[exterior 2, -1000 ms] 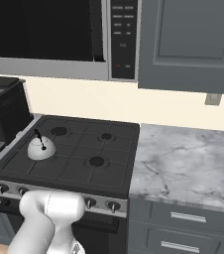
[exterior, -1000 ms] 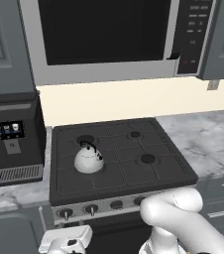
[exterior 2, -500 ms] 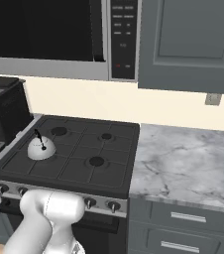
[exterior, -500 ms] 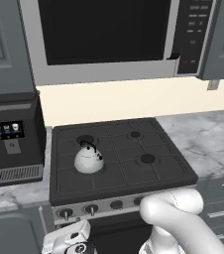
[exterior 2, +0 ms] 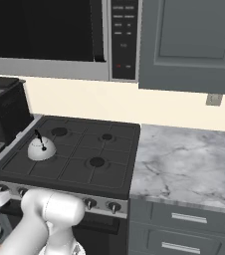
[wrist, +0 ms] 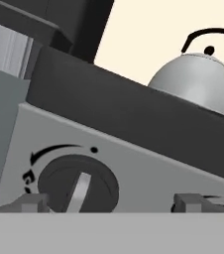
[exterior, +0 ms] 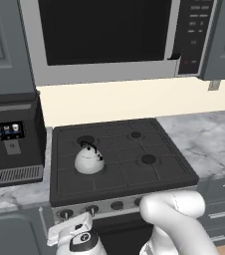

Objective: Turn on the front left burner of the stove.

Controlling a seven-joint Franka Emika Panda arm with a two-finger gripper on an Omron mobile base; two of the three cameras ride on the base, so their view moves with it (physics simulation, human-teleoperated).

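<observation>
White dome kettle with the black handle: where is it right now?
The white dome kettle sits on the left half of the dark grey gas stove in the left base view, just right of the black coffee machine.

I see the stove [exterior: 119,159], a wide dark grey gas range w/ four burners under grid grates, set into the marble counter betw. two stretches of worktop. Its silver front strip carries round black knobs. In my hand view the leftmost knob [wrist: 78,186] is close up, black w/ a pale bar tilted slightly off vertical. The front left burner [exterior: 89,164] is mostly covered by a white kettle sitting on its grate; no flame visible.
</observation>
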